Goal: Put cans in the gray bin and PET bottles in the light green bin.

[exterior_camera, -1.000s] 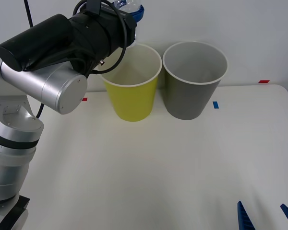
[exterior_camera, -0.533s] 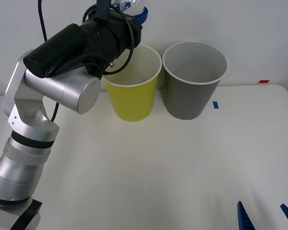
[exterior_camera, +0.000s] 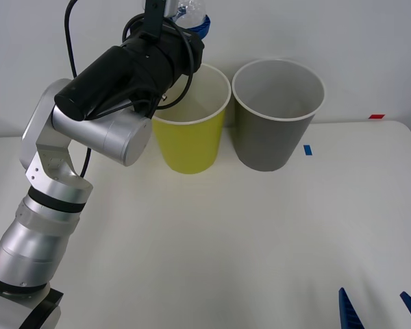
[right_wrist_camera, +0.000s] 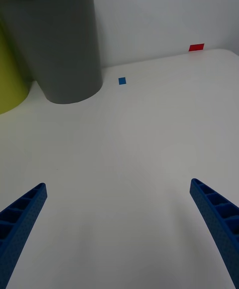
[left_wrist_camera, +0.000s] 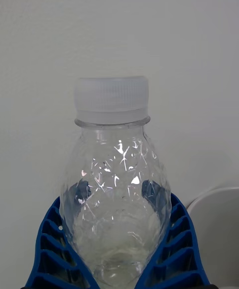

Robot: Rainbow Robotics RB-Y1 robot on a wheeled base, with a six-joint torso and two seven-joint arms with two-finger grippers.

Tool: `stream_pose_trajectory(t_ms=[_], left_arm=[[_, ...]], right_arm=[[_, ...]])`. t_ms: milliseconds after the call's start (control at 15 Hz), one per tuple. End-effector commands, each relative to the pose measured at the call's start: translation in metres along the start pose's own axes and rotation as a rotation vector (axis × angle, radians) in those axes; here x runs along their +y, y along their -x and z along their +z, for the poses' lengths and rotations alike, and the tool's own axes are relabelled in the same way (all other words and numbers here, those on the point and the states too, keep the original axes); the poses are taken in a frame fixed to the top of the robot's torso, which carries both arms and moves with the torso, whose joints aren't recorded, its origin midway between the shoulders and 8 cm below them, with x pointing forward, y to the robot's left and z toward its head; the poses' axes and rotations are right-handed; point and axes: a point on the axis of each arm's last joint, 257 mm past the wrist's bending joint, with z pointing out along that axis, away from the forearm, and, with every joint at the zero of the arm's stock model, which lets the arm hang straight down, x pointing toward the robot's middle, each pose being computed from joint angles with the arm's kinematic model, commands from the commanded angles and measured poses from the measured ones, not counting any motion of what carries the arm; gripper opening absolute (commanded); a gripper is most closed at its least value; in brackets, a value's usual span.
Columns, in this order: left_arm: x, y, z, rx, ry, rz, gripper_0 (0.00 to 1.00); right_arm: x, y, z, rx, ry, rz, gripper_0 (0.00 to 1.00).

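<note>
My left gripper (exterior_camera: 194, 20) is shut on the clear crinkled PET bottle (exterior_camera: 190, 9), held high at the back-left rim of the light green bin (exterior_camera: 189, 120). In the left wrist view the PET bottle (left_wrist_camera: 113, 189) with its pale cap sits between the blue fingers (left_wrist_camera: 50, 249), and a white bin rim (left_wrist_camera: 214, 202) curves beside it. The gray bin (exterior_camera: 277, 113) stands just right of the green one, and the gray bin (right_wrist_camera: 57, 40) also appears in the right wrist view. My right gripper (exterior_camera: 380, 312) rests open at the table's near right edge, with nothing between its fingers (right_wrist_camera: 214, 222).
The white table (exterior_camera: 226, 233) spreads wide in front of both bins. Small tape marks lie on it: a blue one (exterior_camera: 307, 149) right of the gray bin and a red one (exterior_camera: 376, 116) at the back right.
My left gripper has moved only slightly, keeping the bottle at the green bin's back-left rim. The right arm has stayed still.
</note>
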Motion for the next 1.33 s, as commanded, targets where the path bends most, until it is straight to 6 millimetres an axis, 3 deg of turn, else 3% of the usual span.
stream_pose_trajectory(t_ms=[67,133,200,1067,1200,1333], left_arm=[[0.000,-0.001,0.000,0.002,-0.001,-0.005,0.42],[0.001,-0.001,0.000,0.002,-0.001,-0.006,0.93],[0.001,-0.001,0.000,0.002,-0.002,-0.010,1.00],[-0.004,-0.001,-0.002,0.007,-0.029,-0.042,1.00],[-0.004,0.002,-0.007,0.025,-0.032,-0.022,1.00],[0.004,0.012,-0.025,0.090,-0.013,0.009,1.00]], right_arm=[[0.000,0.000,0.000,0.000,0.000,0.000,1.00],[0.000,0.000,0.000,0.000,0.000,0.000,1.00],[0.000,0.000,0.000,0.000,0.000,0.000,1.00],[0.000,0.000,0.000,0.000,0.000,0.000,1.00],[0.000,0.000,0.000,0.000,0.000,0.000,1.00],[0.000,0.000,0.000,0.000,0.000,0.000,1.00]])
